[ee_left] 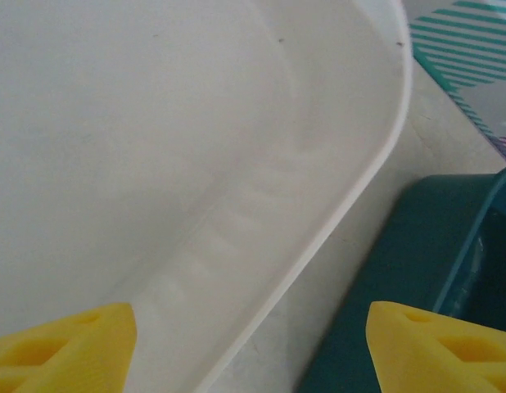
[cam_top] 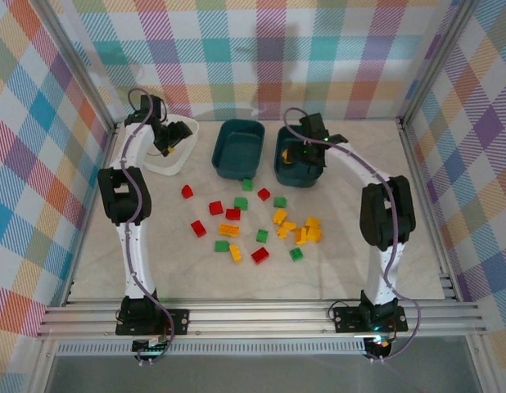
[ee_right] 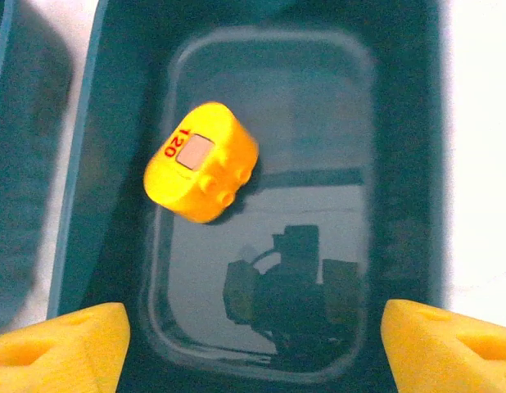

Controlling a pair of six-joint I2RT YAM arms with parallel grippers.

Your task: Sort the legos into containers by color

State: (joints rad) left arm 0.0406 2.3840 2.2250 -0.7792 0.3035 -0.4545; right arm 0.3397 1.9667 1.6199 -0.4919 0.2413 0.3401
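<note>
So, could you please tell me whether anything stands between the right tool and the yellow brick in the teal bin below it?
Nothing visible does. In the right wrist view the yellow brick lies inside the teal bin, in plain sight beyond the open right tool, with no other brick or object in the gap.

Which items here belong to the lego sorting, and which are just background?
Job: loose legos on the table; yellow lego inside right teal bin; middle teal bin; white bin; left claw and right claw, both open.
Just there: plaid walls; aluminium frame.
</note>
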